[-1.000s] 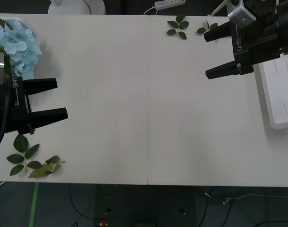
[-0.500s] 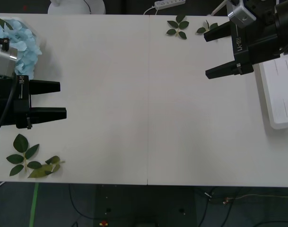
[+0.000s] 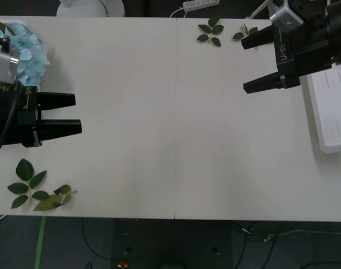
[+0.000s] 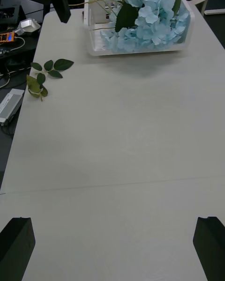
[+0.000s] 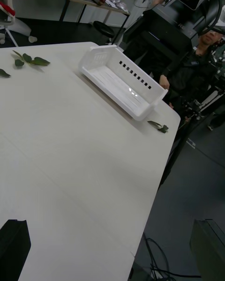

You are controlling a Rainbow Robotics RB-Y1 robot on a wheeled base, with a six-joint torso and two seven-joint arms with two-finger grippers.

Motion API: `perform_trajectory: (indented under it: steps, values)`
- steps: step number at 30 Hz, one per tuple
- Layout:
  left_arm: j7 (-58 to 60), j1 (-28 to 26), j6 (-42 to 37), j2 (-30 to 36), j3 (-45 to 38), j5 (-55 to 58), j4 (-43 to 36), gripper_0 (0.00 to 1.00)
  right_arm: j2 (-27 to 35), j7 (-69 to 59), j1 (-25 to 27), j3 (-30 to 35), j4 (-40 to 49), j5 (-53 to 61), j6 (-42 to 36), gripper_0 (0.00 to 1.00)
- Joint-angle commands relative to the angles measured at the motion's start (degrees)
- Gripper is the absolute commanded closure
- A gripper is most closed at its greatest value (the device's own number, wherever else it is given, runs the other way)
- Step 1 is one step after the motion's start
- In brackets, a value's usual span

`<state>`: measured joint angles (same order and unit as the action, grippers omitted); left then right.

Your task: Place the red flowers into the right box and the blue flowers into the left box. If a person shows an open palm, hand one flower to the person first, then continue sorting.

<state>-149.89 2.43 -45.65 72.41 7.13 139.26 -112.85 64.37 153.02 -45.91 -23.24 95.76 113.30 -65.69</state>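
Observation:
The blue flowers (image 3: 26, 49) lie heaped at the table's far left corner, filling the left box (image 4: 140, 52) in a pale blue cluster (image 4: 150, 21). My left gripper (image 3: 76, 114) hovers open and empty just in front of them, its black fingers pointing toward the table's middle. At the far right my right gripper (image 3: 244, 66) hangs open and empty beside the right box (image 3: 332, 112), a white tray with nothing in it (image 5: 123, 82). The red flowers are out of view.
Loose green leaf sprigs lie near the front left corner (image 3: 33, 190) and at the far edge (image 3: 210, 31), with another by the right gripper (image 3: 246, 32). A bare white tabletop (image 3: 176, 129) spreads between the two arms.
My left gripper has moved a little toward the far edge and the table's middle, and its fingers have levelled out. The right arm has not moved.

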Motion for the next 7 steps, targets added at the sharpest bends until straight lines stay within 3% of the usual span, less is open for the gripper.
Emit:
perform_trajectory:
  steps: [1,7]
  values:
    - [-5.11,1.18,1.01,-0.25,-0.45,1.01,0.26,0.0,1.99,1.98,-2.61,1.53,0.3,-0.19,0.39,0.0]
    - [-5.11,1.18,1.01,-0.25,-0.45,1.01,0.26,0.0,1.99,1.98,-2.61,1.53,0.3,-0.19,0.39,0.0]
